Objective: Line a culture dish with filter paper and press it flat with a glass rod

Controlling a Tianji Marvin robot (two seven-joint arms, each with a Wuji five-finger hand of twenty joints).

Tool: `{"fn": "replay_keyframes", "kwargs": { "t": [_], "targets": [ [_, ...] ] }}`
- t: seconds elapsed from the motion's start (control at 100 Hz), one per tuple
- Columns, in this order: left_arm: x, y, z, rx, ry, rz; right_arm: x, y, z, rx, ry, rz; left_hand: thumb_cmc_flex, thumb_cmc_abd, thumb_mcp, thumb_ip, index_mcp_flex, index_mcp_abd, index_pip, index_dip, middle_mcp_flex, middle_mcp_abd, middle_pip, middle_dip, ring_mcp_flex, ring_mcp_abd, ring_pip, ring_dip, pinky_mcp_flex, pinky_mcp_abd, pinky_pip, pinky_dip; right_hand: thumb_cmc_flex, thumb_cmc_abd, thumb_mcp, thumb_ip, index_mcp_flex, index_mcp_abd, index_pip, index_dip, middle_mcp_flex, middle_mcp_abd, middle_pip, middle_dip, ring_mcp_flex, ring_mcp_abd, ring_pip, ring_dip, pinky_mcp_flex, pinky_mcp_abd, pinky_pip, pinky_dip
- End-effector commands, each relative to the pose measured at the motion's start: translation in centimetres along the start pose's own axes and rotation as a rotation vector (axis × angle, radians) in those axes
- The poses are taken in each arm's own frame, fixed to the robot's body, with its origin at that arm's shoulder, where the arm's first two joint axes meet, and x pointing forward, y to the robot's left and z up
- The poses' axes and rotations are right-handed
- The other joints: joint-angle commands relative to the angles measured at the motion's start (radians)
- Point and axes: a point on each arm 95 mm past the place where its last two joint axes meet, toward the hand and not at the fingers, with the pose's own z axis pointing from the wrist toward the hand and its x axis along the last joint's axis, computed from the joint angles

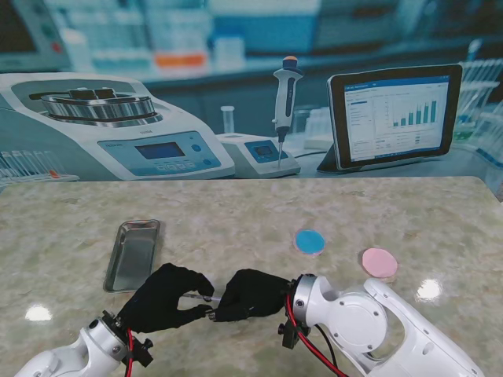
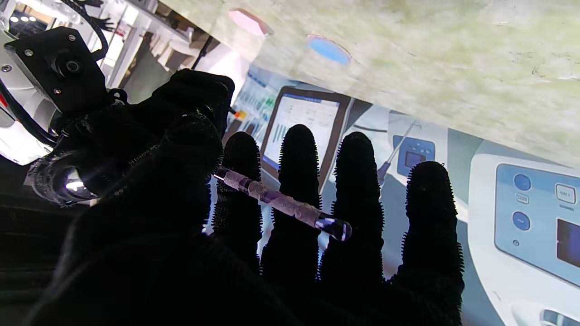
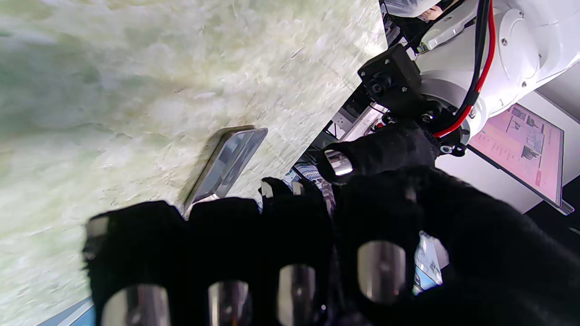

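Clearly the pressing has not begun: the rod [image 2: 281, 203] is up off the table [image 1: 259, 212], caught between the two hands near the robot. From the left wrist it lies slantwise across the left hand's [image 1: 161, 298] four straight, spread fingers [image 2: 294, 181], one end tucked under the thumb side and the rounded free end lying over the third finger; whether that hand truly grips it or only cradles it, I cannot tell. The right hand [image 1: 250, 294] meets it fingertip to fingertip, its fingers [image 3: 290, 235] curled together, seemingly pinched on the rod's other end, though the contact itself is hidden.

Well beyond the fingertips sit a blue disc [image 1: 310, 241] and, farther right, a pink disc [image 1: 380, 262], apart from each other; which is dish and which is paper I cannot say. A metal tray [image 1: 134, 253] lies by the back of the left hand. Nothing looks lined yet, so laying and flattening the paper both remain.
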Motion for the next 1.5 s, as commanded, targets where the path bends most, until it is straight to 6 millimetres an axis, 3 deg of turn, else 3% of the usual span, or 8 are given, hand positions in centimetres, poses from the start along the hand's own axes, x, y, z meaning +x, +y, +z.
{"fn": "replay_keyframes", "kwargs": {
  "t": [0.0, 0.3, 0.52, 0.74, 0.93, 1.05, 1.24, 1.49],
  "targets": [
    [0.4, 0.0, 0.0, -0.003, 0.002, -0.002, 0.0, -0.2, 0.3, 0.002, 0.006, 0.009, 0.005, -0.018, -0.027, -0.020, 0.019, -0.093, 0.113, 0.108, 0.042, -0.025, 0.083, 0.075, 0.020, 0.019, 0.097, 0.056, 0.003, 0.024, 0.080, 0.057, -0.015, 0.021, -0.015, -0.003, 0.051, 0.075, 0.105, 0.016, 0.051, -0.053, 0.096, 0.000, 0.041, -0.103, 0.118, 0.035, 0.041, -0.006, 0.302, 0.029],
    [0.4, -0.2, 0.2, -0.007, -0.001, 0.002, 0.3, -0.3, 1.0, 0.002, 0.029, 0.021, -0.135, -0.008, 0.115, -0.036, 0.136, -0.039, 0.223, 0.476, 0.160, -0.060, 0.376, 0.316, 0.097, 0.030, 0.410, 0.244, 0.044, 0.056, 0.303, 0.196, -0.014, 0.022, -0.018, -0.006, 0.050, 0.074, 0.100, 0.015, 0.051, -0.053, 0.094, -0.004, 0.041, -0.103, 0.117, 0.033, 0.042, -0.009, 0.302, 0.027],
    [0.4, -0.1, 0.2, -0.010, -0.007, 0.006, 0.4, -0.4, 1.3, 0.002, 0.038, 0.025, -0.220, 0.007, 0.223, 0.003, 0.290, -0.010, 0.312, 0.706, 0.328, -0.093, 0.590, 0.391, 0.284, 0.020, 0.587, 0.357, 0.184, 0.122, 0.439, 0.354, -0.012, 0.029, -0.029, -0.015, 0.049, 0.071, 0.088, 0.012, 0.052, -0.055, 0.091, -0.012, 0.042, -0.101, 0.114, 0.026, 0.043, -0.015, 0.302, 0.020],
    [0.2, -0.1, 0.3, 0.011, -0.008, 0.030, 0.5, -0.3, 1.5, 0.005, 0.045, 0.029, -0.239, -0.018, 0.295, 0.049, 0.434, 0.051, 0.411, 0.731, 0.533, -0.102, 0.701, 0.399, 0.493, 0.028, 0.771, 0.322, 0.396, 0.186, 0.586, 0.458, -0.008, 0.036, -0.048, -0.029, 0.047, 0.065, 0.071, 0.012, 0.051, -0.055, 0.087, -0.020, 0.042, -0.098, 0.111, 0.010, 0.045, -0.026, 0.302, -0.001],
    [0.0, -0.2, 0.5, 0.018, -0.010, 0.074, 0.8, -0.2, 1.7, 0.018, 0.060, 0.030, -0.233, -0.055, 0.352, 0.091, 0.499, 0.092, 0.438, 0.712, 0.634, -0.130, 0.733, 0.392, 0.614, -0.003, 0.881, 0.249, 0.559, 0.179, 0.723, 0.430, -0.004, 0.045, -0.074, -0.045, 0.045, 0.056, 0.053, 0.012, 0.051, -0.057, 0.071, -0.026, 0.043, -0.098, 0.107, -0.008, 0.047, -0.038, 0.302, -0.025],
    [-0.1, -0.2, 0.5, 0.016, -0.012, 0.083, 1.0, -0.1, 1.6, 0.029, 0.064, 0.021, -0.244, -0.040, 0.365, 0.104, 0.508, 0.098, 0.443, 0.708, 0.637, -0.124, 0.744, 0.393, 0.627, 0.007, 0.896, 0.235, 0.572, 0.191, 0.741, 0.415, 0.002, 0.059, -0.101, -0.062, 0.044, 0.046, 0.030, 0.014, 0.051, -0.058, 0.051, -0.029, 0.043, -0.097, 0.104, -0.035, 0.047, -0.051, 0.302, -0.061],
    [0.0, -0.2, 0.5, -0.002, -0.022, 0.039, 1.3, 0.2, 1.6, 0.046, 0.065, 0.006, -0.198, 0.062, 0.255, 0.072, 0.486, 0.127, 0.429, 0.745, 0.626, -0.083, 0.746, 0.406, 0.607, 0.063, 0.884, 0.271, 0.533, 0.242, 0.704, 0.481, 0.010, 0.071, -0.143, -0.088, 0.040, 0.033, -0.013, 0.018, 0.051, -0.060, 0.010, -0.032, 0.043, -0.090, 0.098, -0.081, 0.048, -0.066, 0.302, -0.117],
    [0.0, -0.2, 0.5, -0.014, -0.020, 0.028, 1.4, 0.6, 1.6, 0.075, 0.075, 0.001, -0.190, 0.097, 0.217, 0.059, 0.474, 0.128, 0.418, 0.766, 0.616, -0.064, 0.748, 0.418, 0.598, 0.093, 0.880, 0.290, 0.516, 0.259, 0.696, 0.508, 0.024, 0.090, -0.234, -0.152, 0.025, 0.016, -0.192, 0.024, 0.050, -0.035, -0.163, -0.047, 0.042, -0.032, 0.058, -0.247, 0.043, -0.086, 0.302, -0.294]
  ]
}}
